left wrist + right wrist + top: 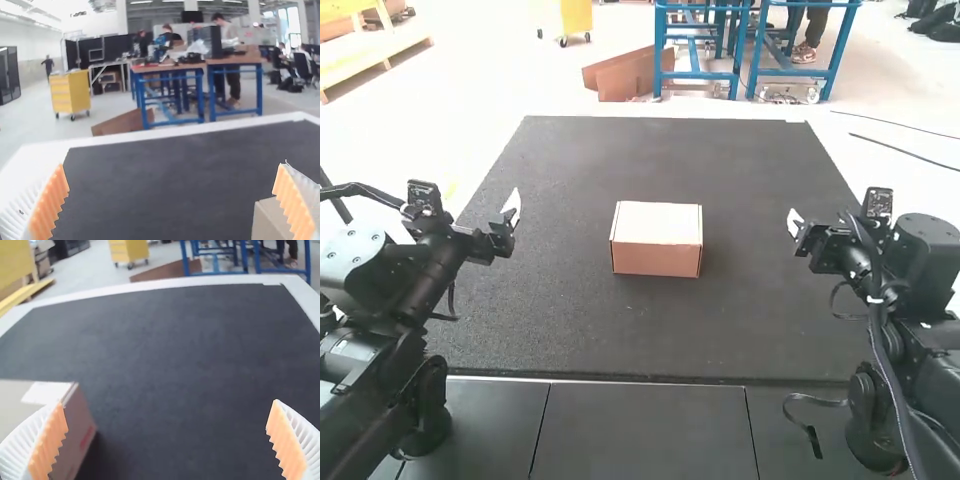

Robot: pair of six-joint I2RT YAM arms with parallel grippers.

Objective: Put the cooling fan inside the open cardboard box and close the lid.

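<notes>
Cardboard box sitting closed, centred on counter, long axis running 9-to-3 | left jaws gaping wide at its 9 o'clock | right jaws gaping wide at 3, both lying about equally near

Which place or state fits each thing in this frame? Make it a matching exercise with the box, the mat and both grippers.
Things:
1. cardboard box
2. left gripper
3. right gripper
4. mat

Places or states:
A. open, over the mat's right side
B. black, spread across the table
C. closed, at the mat's middle
D. open, over the mat's left side

Pairs: 1-C, 2-D, 3-A, 4-B
</notes>
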